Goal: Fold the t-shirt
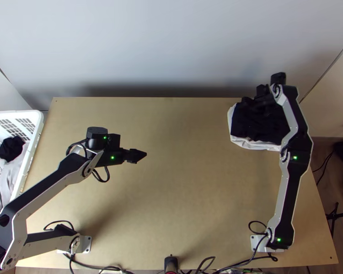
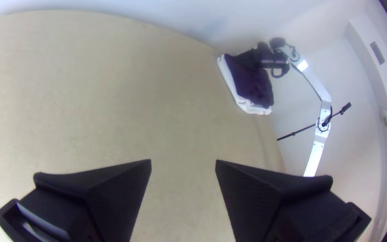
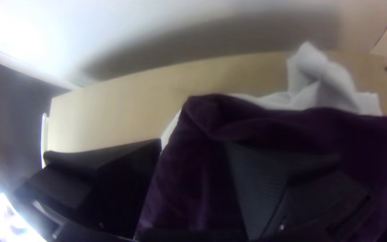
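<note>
In the top view, the right gripper [image 1: 250, 103] is at the far-left part of a dark t-shirt [image 1: 258, 123], which lies as a compact folded pile on white cloth [image 1: 251, 144]. In the right wrist view the right gripper [image 3: 194, 145] stands open, its fingers apart over the dark shirt [image 3: 198, 188]. The left gripper [image 1: 138, 156] is left of the table's middle, well away from the pile; in the left wrist view the left gripper [image 2: 183, 161] is open with bare table between its fingers. The dark shirt [image 2: 251, 83] shows far off there.
A white laundry basket [image 1: 29, 150] with grey and black cloth stands beyond the table's left edge. A pale wall [image 1: 162, 50] rises behind the far edge. Bare wooden table [image 1: 185, 182] lies between the arms, and cables run along the near edge.
</note>
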